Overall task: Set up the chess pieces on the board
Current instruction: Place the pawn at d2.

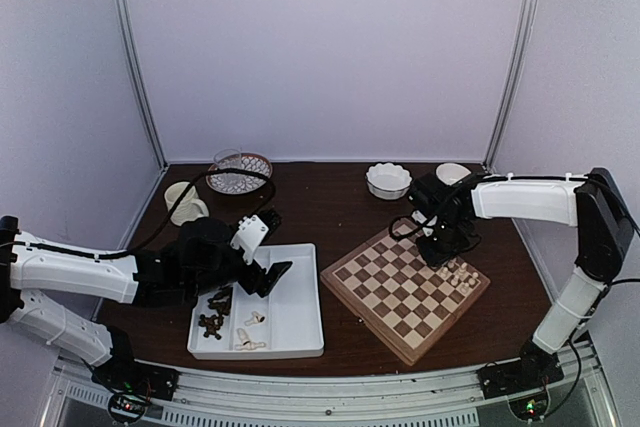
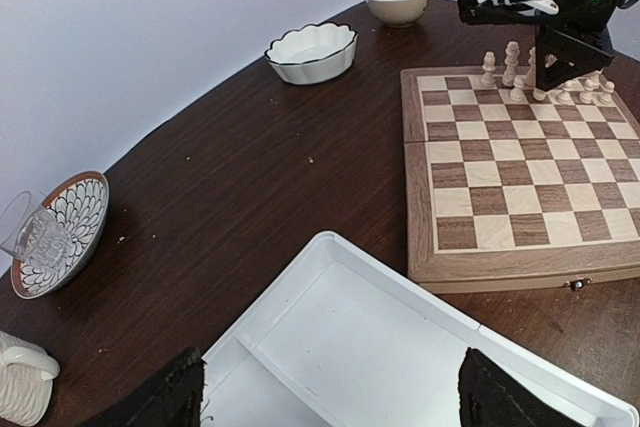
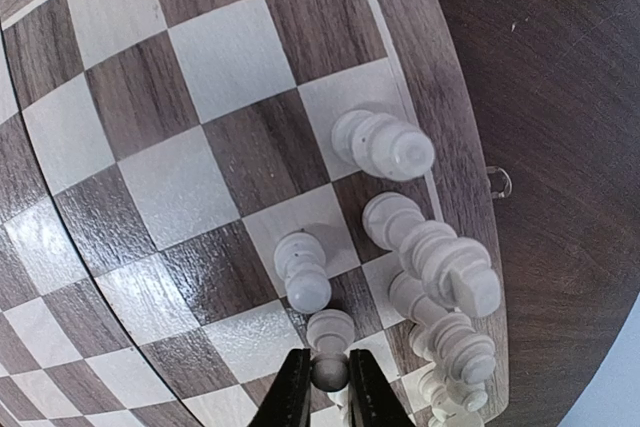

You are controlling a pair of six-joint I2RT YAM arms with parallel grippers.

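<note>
The board [image 1: 405, 292] lies right of centre; it also shows in the left wrist view [image 2: 520, 187]. Several cream chess pieces [image 1: 462, 273] stand along its far right edge, seen close in the right wrist view [image 3: 440, 267]. My right gripper [image 3: 329, 379] is shut on the head of a cream pawn [image 3: 330, 332] whose base rests on a board square beside another pawn [image 3: 303, 272]. My left gripper [image 2: 330, 407] is open wide and empty, hovering over the white tray [image 2: 400, 337]. In the top view the tray [image 1: 290, 317] holds dark pieces [image 1: 213, 312] and a few cream ones [image 1: 250, 332].
A scalloped white bowl [image 1: 388, 179] and a small bowl [image 1: 452, 173] stand at the back right. A patterned plate with a glass [image 1: 238, 172] and a white mug [image 1: 183, 202] are at the back left.
</note>
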